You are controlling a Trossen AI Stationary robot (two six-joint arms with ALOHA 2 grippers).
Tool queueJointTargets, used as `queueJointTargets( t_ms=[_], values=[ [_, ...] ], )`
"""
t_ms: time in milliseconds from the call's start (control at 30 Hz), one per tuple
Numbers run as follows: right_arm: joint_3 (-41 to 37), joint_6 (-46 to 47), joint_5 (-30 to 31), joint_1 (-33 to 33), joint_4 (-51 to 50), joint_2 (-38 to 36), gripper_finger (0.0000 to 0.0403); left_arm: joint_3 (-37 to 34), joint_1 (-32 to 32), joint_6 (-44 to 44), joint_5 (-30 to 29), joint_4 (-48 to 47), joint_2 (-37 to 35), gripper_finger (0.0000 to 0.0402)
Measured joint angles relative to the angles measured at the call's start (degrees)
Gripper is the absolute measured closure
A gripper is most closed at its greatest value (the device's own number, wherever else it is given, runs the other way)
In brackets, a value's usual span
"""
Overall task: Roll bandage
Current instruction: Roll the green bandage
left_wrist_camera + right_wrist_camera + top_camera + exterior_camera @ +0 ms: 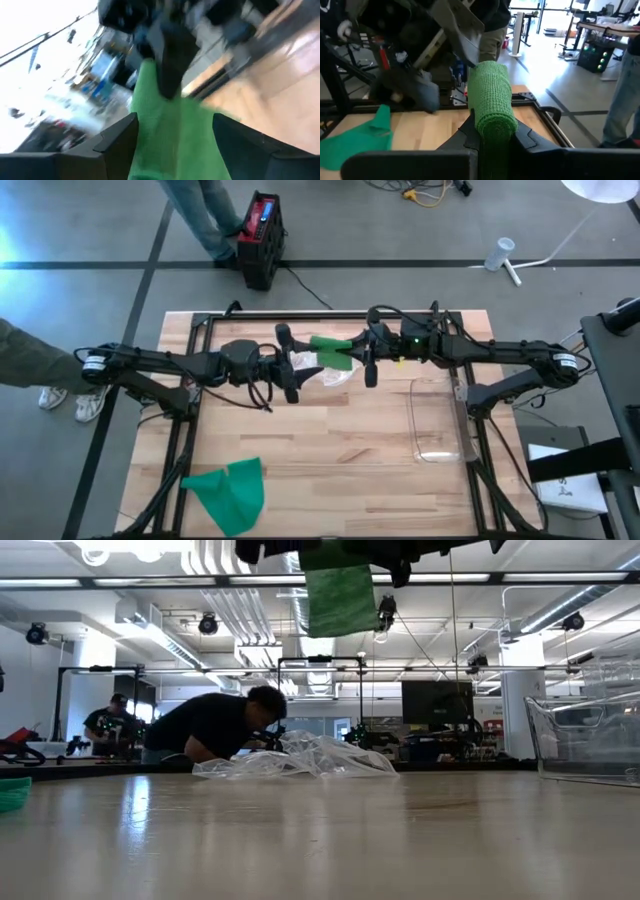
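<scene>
A green bandage [330, 345] hangs in the air over the far middle of the table, between my two grippers. My right gripper [495, 132] comes in level from the table's right and is shut on it. A rolled-looking length [492, 95] sticks out past the fingers. A flat part [340, 598] hangs down. My left gripper [175, 135] comes level from the left. Its fingers [117, 137] stand wide, one on either side of the bandage [170, 145]. My right gripper pinches the bandage between its two fingers at the near end of the rolled length [494, 127]. The fingers come level from the table's right, along the roll. The bandage is lifted clear of the table, with a loose part hanging below. My left gripper: blur hides whether its fingers touch the bandage.
A second green cloth [228, 492] lies at the near left. A crumpled clear plastic bag [300, 758] lies under the grippers. A clear container [440, 420] stands at the right. People stand beyond the far edge [205, 215] and to the left [70, 398].
</scene>
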Motion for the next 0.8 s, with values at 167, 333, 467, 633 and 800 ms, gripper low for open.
queueJointTargets(
  t_ms=[167,333,467,633,800],
  values=[
    [0.0,2.0,0.0,0.0,-0.2,0.1,0.0369,0.0,0.0,5.6,-7.4,1.0,1.9,0.0151],
    [0.0,5.7,-1.8,0.0,-0.6,0.1,0.0368,0.1,0.0,7.2,-7.8,1.7,3.4,0.0164],
    [0.0,8.6,-2.6,0.0,-0.4,0.0,0.0368,0.1,0.0,6.8,-8.6,3.0,3.6,0.0177],
    [0.0,9.8,-2.9,0.0,0.3,-0.1,0.0368,0.1,0.0,4.3,-10.8,3.4,3.5,0.022],
    [0.0,8.9,-3.6,0.1,1.1,-0.1,0.035,0.2,0.0,3.6,-11.4,3.6,3.4,0.029]
  ],
)
